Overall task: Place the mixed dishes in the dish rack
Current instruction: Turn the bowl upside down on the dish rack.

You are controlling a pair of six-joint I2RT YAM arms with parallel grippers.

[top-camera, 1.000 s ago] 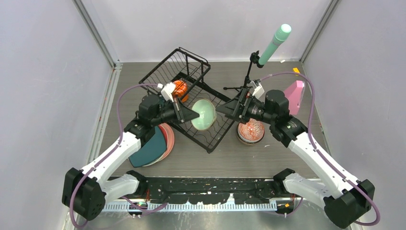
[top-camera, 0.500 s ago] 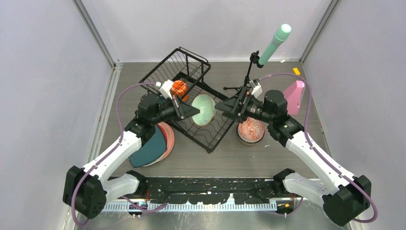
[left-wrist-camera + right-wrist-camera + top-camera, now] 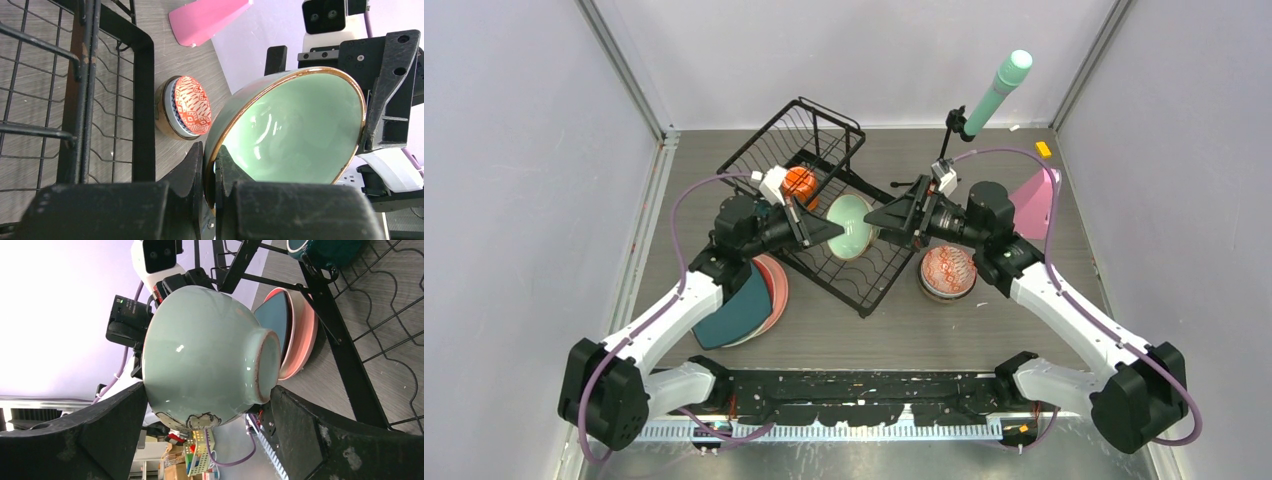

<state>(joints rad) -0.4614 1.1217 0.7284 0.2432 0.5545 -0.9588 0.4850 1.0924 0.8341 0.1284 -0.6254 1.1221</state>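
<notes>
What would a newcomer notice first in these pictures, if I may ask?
The mint bowl, held on edge over the dish rack: the left gripper pinches its rim while the right gripper straddles it. Next, the red-patterned bowl on the table beside the rack.

1. Bowl (image 3: 850,226) on edge over dish rack (image 3: 824,288), between left gripper (image 3: 837,232) and right gripper (image 3: 872,222).
2. Mug (image 3: 800,183) in rack's basket section.
3. Plate stack (image 3: 749,300) left of rack; stacked bowls (image 3: 948,271) right of it.

Bright even light, soft shadows, small glare on the mint bowl (image 3: 205,360).
</notes>
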